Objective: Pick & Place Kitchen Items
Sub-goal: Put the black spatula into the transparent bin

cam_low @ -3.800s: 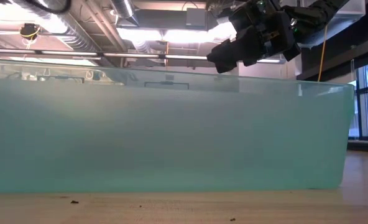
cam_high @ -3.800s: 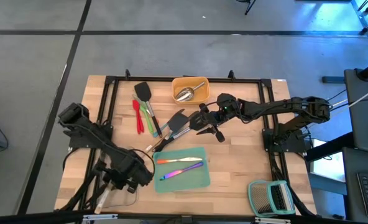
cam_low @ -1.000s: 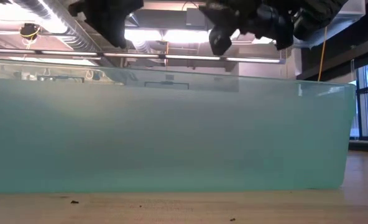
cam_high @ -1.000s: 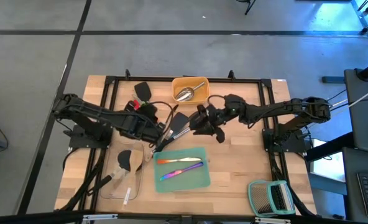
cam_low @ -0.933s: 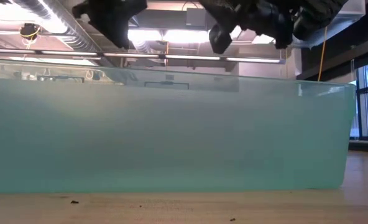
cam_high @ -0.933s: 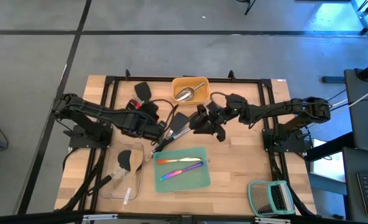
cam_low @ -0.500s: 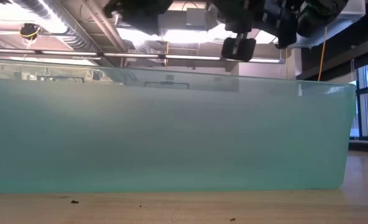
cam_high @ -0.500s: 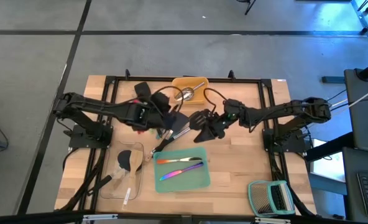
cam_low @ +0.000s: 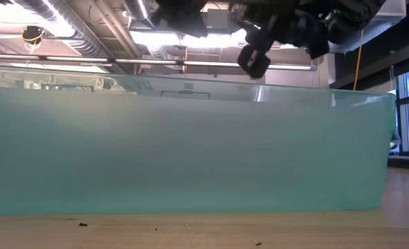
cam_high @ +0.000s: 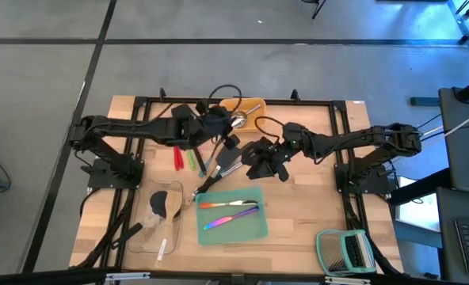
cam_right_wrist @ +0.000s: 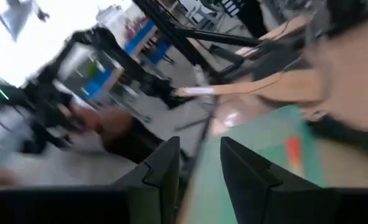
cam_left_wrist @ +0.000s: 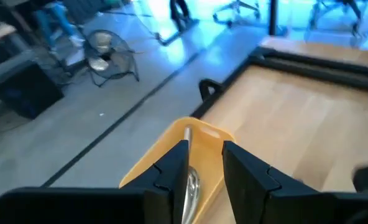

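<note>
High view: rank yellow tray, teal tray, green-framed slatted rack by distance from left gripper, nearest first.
From the left gripper:
1. Yellow tray, right beside it at the table's back edge.
2. Teal tray, toward the table's front, centre.
3. Green-framed slatted rack, front right corner.

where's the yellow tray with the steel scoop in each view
high view: yellow plastic tray at the table's far edge, mid-width, partly covered by the left tool.
low view: not in it; the teal tray's wall fills the picture.
left wrist view: straight ahead, between the tool's fingers.
right wrist view: not in it.
shared landmark: the steel scoop lying inside it.
</note>
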Controlling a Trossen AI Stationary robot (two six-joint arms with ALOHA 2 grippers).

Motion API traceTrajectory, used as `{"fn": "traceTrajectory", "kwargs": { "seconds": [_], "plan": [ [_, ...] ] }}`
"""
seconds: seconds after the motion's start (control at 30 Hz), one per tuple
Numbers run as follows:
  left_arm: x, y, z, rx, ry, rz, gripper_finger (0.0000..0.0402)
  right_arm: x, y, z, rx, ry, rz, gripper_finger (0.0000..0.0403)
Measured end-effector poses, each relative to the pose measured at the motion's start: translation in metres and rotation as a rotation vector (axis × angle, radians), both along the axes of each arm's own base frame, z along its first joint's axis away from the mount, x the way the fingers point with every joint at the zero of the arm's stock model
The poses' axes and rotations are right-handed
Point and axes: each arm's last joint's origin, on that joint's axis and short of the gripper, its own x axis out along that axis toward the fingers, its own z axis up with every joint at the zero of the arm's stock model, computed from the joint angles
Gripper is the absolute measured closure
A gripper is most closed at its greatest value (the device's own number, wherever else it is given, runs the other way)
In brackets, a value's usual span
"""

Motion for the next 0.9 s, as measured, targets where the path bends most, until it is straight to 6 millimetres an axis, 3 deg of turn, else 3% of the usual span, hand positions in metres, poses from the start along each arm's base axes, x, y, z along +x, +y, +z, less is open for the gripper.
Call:
{"fn": "traceTrajectory", "kwargs": {
  "seconds": [0.1, 0.2, 0.33, 0.43, 0.63, 0.9],
  "plan": [
    [-0.004, 0.013, -0.007, -0.060, 0.077, -0.050, 0.0308, -0.001, 0.001, -0.011, -0.185, 0.006, -0.045, 0.0284],
    [-0.012, 0.027, -0.018, -0.177, 0.167, -0.068, 0.0309, -0.002, -0.003, -0.022, -0.353, 0.104, -0.249, 0.0284],
    [-0.019, 0.038, -0.037, -0.286, 0.325, -0.068, 0.0307, -0.008, -0.013, -0.035, -0.430, 0.329, -0.611, 0.0284],
    [-0.025, 0.044, -0.047, -0.358, 0.440, -0.125, 0.0307, -0.012, -0.025, -0.040, -0.439, 0.419, -0.768, 0.0284],
    [-0.033, 0.048, -0.072, -0.597, 0.517, -0.307, 0.0324, -0.019, -0.058, -0.042, -0.442, 0.428, -0.693, 0.0284],
    [-0.044, 0.048, -0.104, -0.684, 0.577, -0.362, 0.0344, -0.022, -0.060, -0.045, -0.542, 0.414, -0.549, 0.0284]
  ]
}}
